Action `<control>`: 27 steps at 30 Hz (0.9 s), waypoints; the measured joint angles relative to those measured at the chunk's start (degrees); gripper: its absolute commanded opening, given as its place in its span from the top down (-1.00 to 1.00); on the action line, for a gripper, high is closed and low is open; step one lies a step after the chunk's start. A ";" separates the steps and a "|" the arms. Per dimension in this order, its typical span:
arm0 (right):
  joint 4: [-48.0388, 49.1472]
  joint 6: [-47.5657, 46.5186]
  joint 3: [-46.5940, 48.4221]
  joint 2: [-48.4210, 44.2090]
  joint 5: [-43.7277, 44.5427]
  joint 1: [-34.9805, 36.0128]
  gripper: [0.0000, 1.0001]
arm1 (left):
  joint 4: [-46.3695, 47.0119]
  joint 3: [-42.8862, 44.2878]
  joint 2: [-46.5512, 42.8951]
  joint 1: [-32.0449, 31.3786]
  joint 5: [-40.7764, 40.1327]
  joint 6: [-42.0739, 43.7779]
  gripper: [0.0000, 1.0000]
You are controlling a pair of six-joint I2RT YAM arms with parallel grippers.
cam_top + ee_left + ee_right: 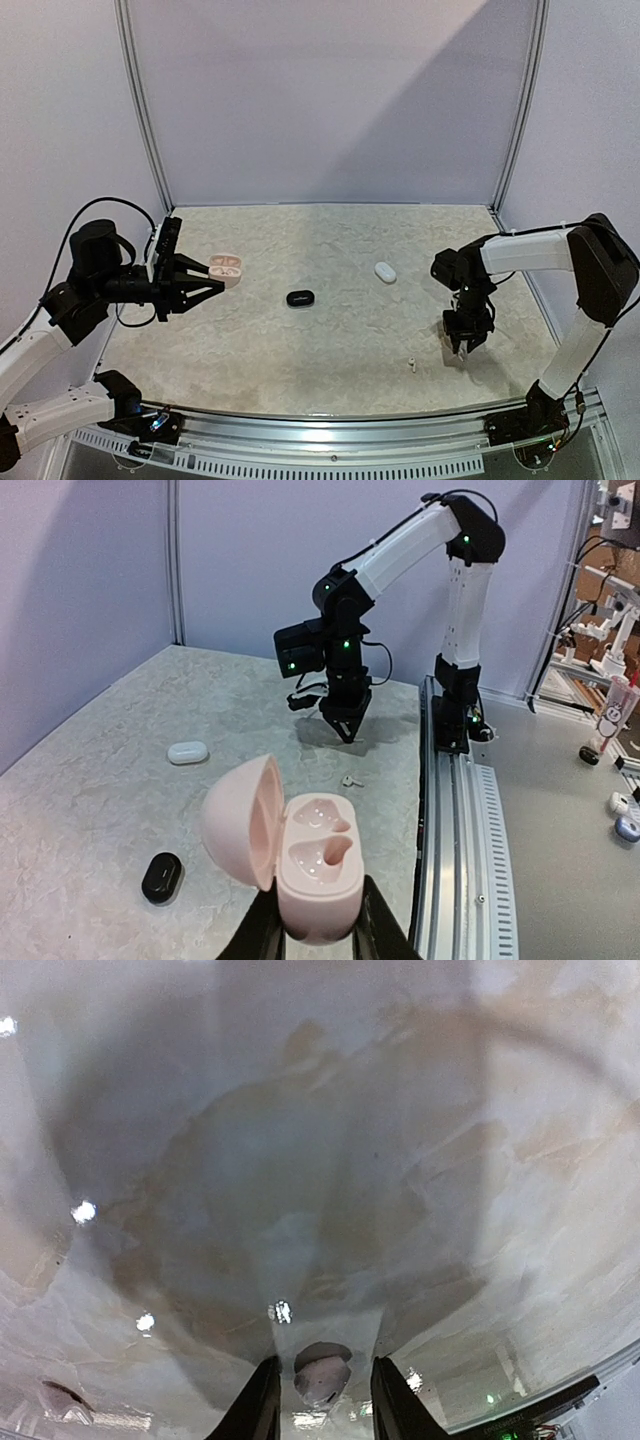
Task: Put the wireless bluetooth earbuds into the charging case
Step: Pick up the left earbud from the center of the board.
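Nearest the bases, a loose white earbud [410, 365] lies alone on the table [330, 240], and just beside it the right gripper [462, 345] points straight down. Its wrist view shows the jaws slightly apart around a small pale bud [322, 1378], and contact cannot be confirmed. These buds look featherlight, hard and slick, likely to squirt out of a pinch, so a gentle hold across the rounded body seems best. Over on the left, the left gripper [318, 928] is clamped on the base of the pink charging case [300, 855], lid swung open, both wells showing empty. Further out sit a black case [299, 298] and a white case [385, 271], both closed, contents unseen.
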 measured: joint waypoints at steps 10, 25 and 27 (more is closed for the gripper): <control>2.73 1.36 -2.10 -1.79 -2.19 -0.11 0.70 | 0.00 0.00 -0.02 0.00 0.02 0.15 1.00; 3.52 1.57 -2.69 -2.27 -2.82 -0.20 0.91 | 0.00 0.02 0.61 0.00 -1.07 1.86 1.00; 3.54 1.57 -2.69 -2.27 -2.93 -0.22 0.92 | 0.00 0.02 0.46 0.00 -1.51 2.36 1.00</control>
